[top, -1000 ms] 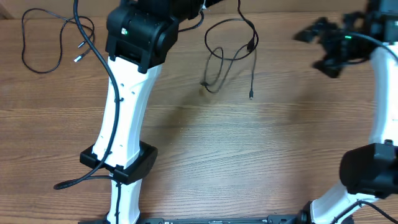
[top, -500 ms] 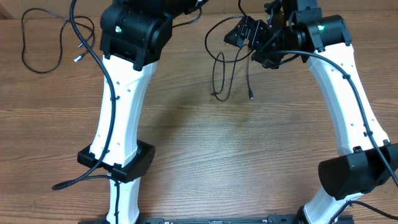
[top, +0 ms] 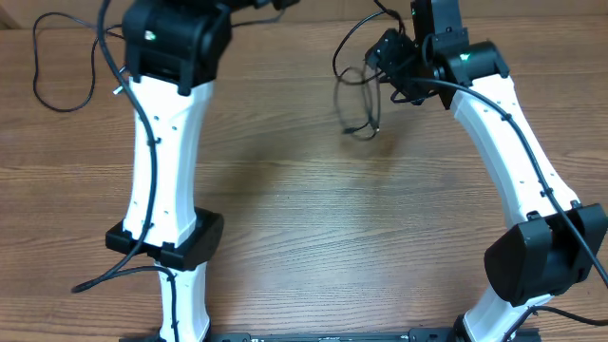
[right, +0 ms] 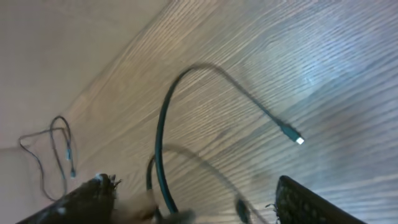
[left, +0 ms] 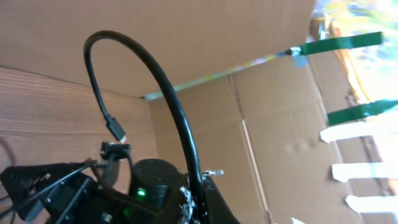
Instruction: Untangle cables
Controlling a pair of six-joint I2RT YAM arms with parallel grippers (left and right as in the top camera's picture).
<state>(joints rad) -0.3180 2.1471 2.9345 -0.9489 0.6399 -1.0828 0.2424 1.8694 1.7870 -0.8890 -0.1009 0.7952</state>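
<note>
The cables (top: 358,100) hang as 1 loose bunch of loops above the table (top: 304,218), in the far middle of the scene, just left of the right gripper (right: 196,193). Their long axis runs far to near, dropping from a strand that climbs out of the overhead view at the far edge, toward the left gripper (left: 202,199). That gripper is pinched tight. Judging by the strand rising from it in the left wrist view, it carries the bunch. The right fingers (right: 99,190) stand wide, with 1 strand passing up between them and a plug tip (right: 297,139) dangling beyond. The right arm is plainly the nearer 1, and its closing depends on that strand sitting centred between the pads. 1 separate cable (top: 57,66) lies flat at the far left, well apart.
</note>
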